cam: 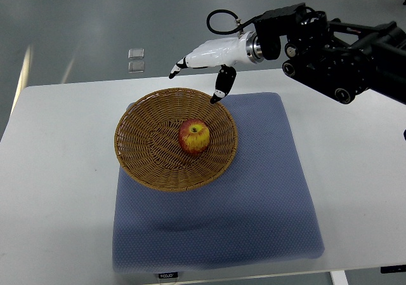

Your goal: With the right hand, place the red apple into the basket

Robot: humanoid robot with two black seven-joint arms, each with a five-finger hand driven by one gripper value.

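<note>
Fingers point(219, 85) of the right hand point(209, 56) are hanging spread and empty above the far rim of the basket point(136, 155), while the red apple point(194, 138) is sitting inside the basket.

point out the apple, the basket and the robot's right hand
red apple point(194, 137), top view, on its upper skin beside the stem
basket point(141, 150), top view, on its bare woven left wall
right hand point(209, 53), top view, on the white back

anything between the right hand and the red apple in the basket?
Top view: only the far rim and inner weave of the round wicker basket lie between the open white right hand and the red-yellow apple. No other object in that stretch.
</note>
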